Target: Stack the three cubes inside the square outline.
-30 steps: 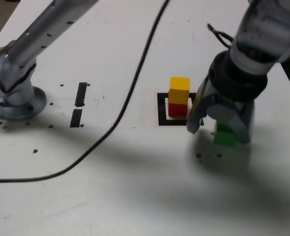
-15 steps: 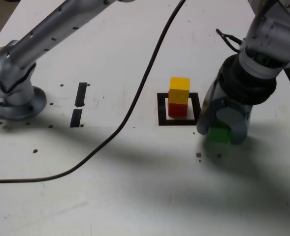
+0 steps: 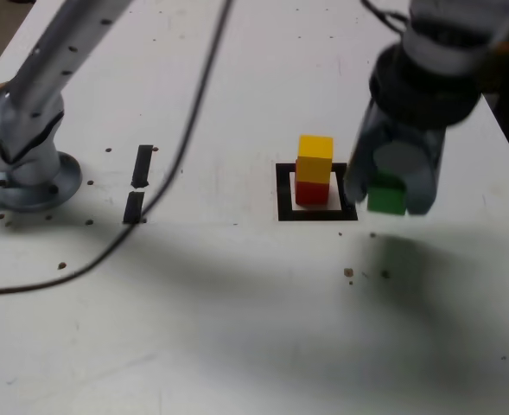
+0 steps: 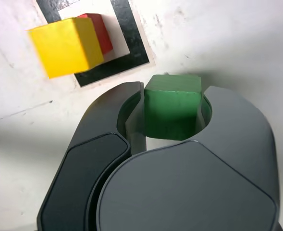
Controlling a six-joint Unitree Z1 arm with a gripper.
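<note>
White table; pincer (image 3: 389,201) blurred, partly hiding green cube (image 3: 386,195).

I can read no text, label, brand, number or sign in either of my views, on any surface.

On the white table (image 3: 228,346) we see the red cube (image 3: 311,192) inside the square (image 3: 284,194) (strips (image 3: 142,166) and arm base (image 3: 34,192) at the exterior view's left).
</note>
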